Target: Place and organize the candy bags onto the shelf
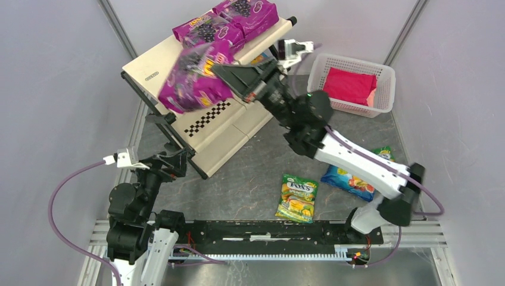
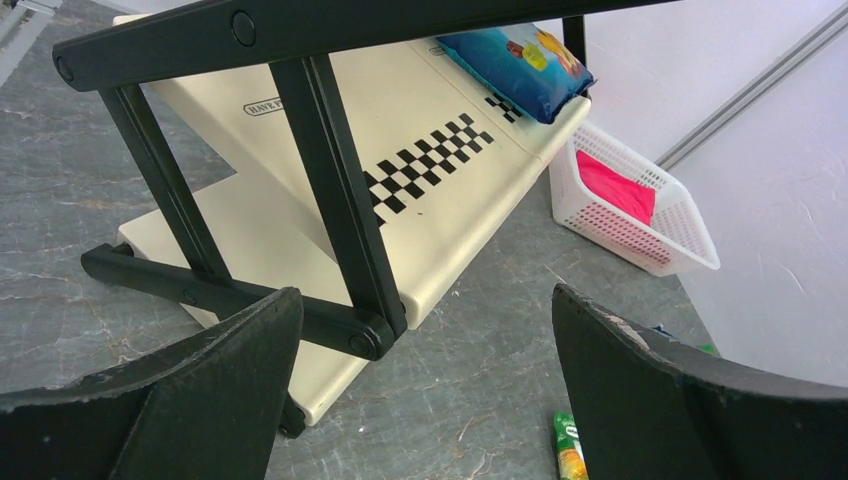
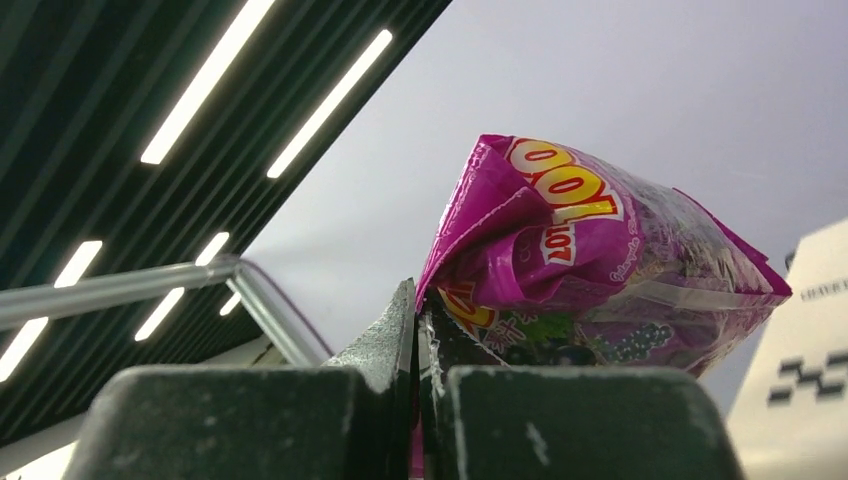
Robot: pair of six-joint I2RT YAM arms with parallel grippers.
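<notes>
One magenta candy bag pinched at corner by right jaws (left jaws agape), over shelf.

Counter: grey marbled surface, matte.
Walls: plain pale grey-white panels on three sides.
Corner posts: silver metal profiles at the back corners.
Ceiling: dark slats.
Light: long white strip lamps, lit.

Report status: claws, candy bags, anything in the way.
Right claw shut on magenta bag over shelf. Left claw open, empty. Two magenta bags crowd top tier.
</notes>
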